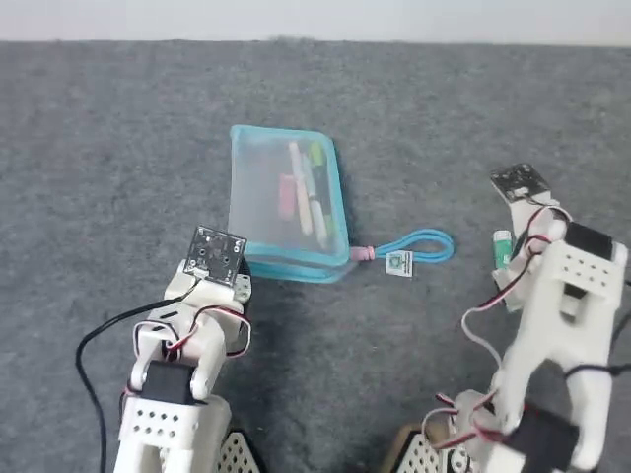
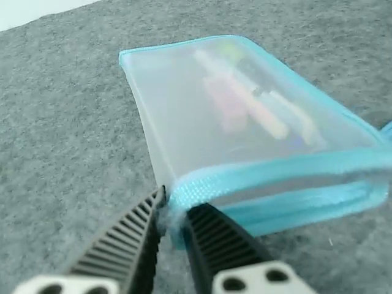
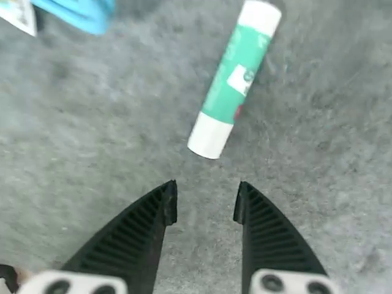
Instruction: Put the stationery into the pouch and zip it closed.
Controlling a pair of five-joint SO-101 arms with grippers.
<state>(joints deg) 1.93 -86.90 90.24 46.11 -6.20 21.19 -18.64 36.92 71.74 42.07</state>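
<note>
Grey fuzzy felt cover over the whole table, fyi. From the high view, the flat see-through plastic pouch with turquoise zip trim lies about mid-table. It already has a few pens in it: pink, white and a yellow-green one. A little pink zipper pull sits at its near right corner. From there a thin blue wrist strap loops off to the right, with a small white tag on it. The white left arm is right up at the pouch's near left corner. The white right arm stands well off to the right, with a short green-and-white glue stick on the felt beside it, well apart from the pouch.

Left wrist view: the left gripper, with black ribbed fingers, is pinching the pouch by the corner of its turquoise zip edge. The fingers are nearly together, with just the trim between them. The pens show as blurry colours through the plastic. Can't tell from here whether the zip is fully shut.

Right wrist view: the right gripper hangs over the felt with its fingers spread and nothing between them. The glue stick lies tilted just ahead of the tips, not touching either one. A bit of the blue strap and the tag peek in at the far corner.
</note>
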